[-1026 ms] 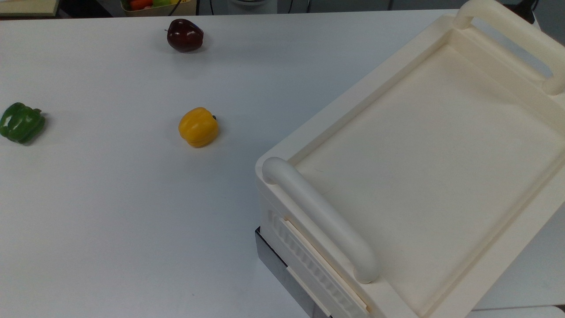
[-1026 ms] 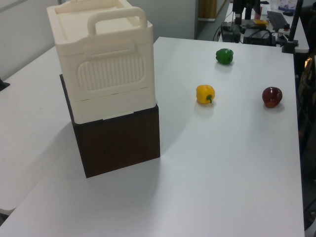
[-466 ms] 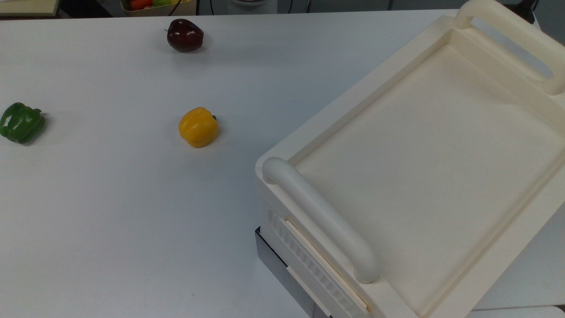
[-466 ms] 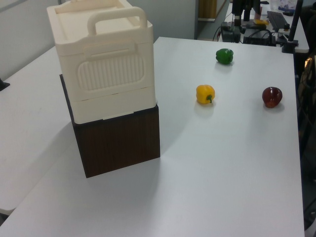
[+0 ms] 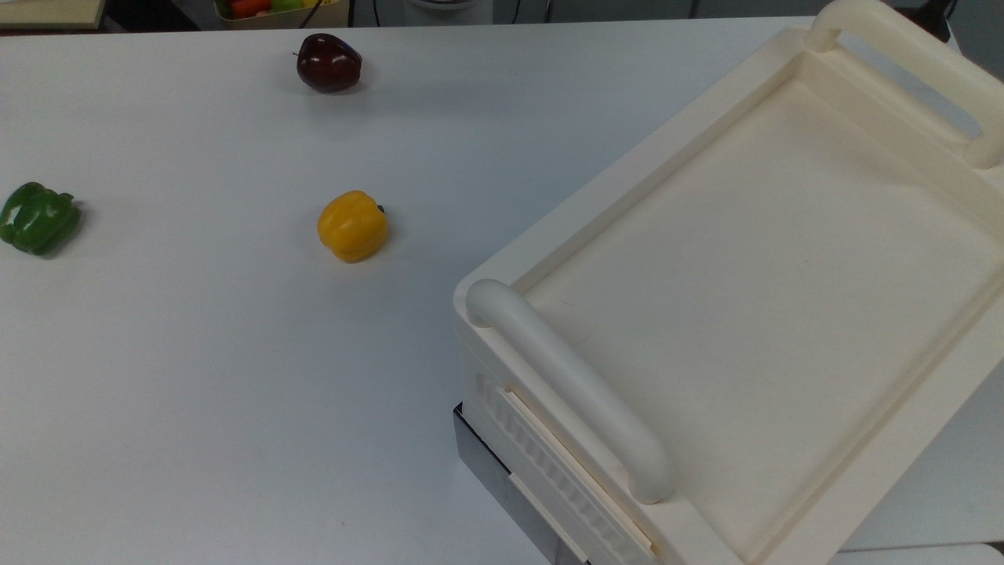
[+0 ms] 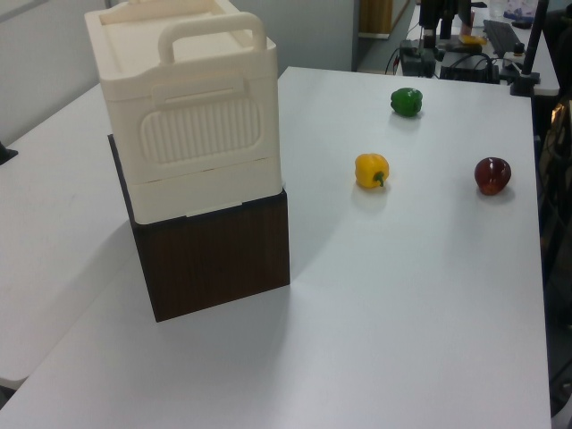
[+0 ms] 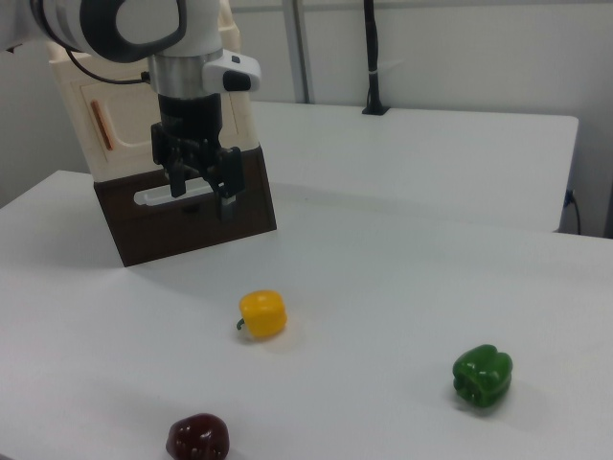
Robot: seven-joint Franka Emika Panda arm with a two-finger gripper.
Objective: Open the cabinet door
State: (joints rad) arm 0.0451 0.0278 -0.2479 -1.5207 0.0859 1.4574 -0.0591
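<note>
Cream cabinet door (image 7: 123,125) (shut), end effector (image 7: 202,196) open

I count three pieces of produce on the white table (image 5: 196,377): one yellow bell pepper (image 5: 352,226), one green bell pepper (image 5: 37,217) out at nine o'clock in the top view, and one dark red apple (image 5: 329,62) toward eleven o'clock. I see one cream cabinet (image 6: 183,116), stacked on one dark brown box (image 6: 214,259), and it carries two thick rounded top handles (image 5: 569,384). In the right view I make out one copper-brown strip handle (image 7: 101,126), one robot arm, and one gripper (image 7: 203,192).
</note>
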